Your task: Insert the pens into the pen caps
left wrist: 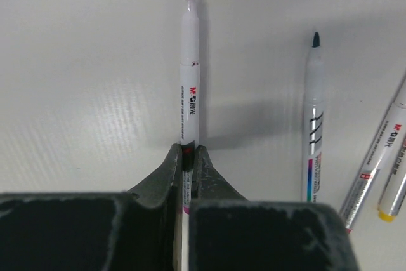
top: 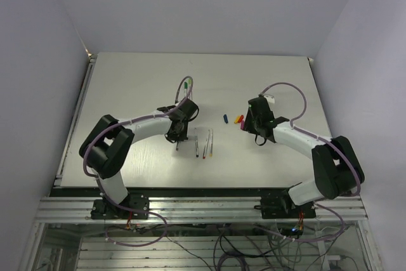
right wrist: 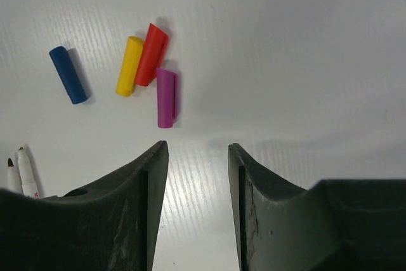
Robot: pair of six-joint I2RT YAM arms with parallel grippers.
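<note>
**Gripping a pen on the left, caps waiting under the right**

Starting on the left: the left gripper point(left wrist: 188, 153) is clamped on a dark-tipped pen point(left wrist: 189, 61), pinching the barrel low down, tip pointing straight ahead. I can't tell whether the pen rests on the desk point(top: 127, 93) or sits just off it. Farther back, what look like two green-ended pens lie side by side.

Moving right, three loose pens point(top: 204, 144) lie roughly parallel, just beside the held one.

Next come the caps, between the two arms. The blue cap point(right wrist: 68, 75) sits apart. The yellow cap point(right wrist: 129, 66) and red cap point(right wrist: 151, 54) touch side by side, with the purple cap point(right wrist: 166, 98) right up against the red one's near end.

The right gripper point(right wrist: 196, 157) hovers with its fingers apart and nothing between them.

Here's the key relation: the purple cap lies just ahead of the right gripper, a shade left of the gap. Its long axis runs along the gripper's reach, not across it. The right arm is far nearer the caps, so I'd expect a small shift left before it closes across the cap's narrow width.
</note>
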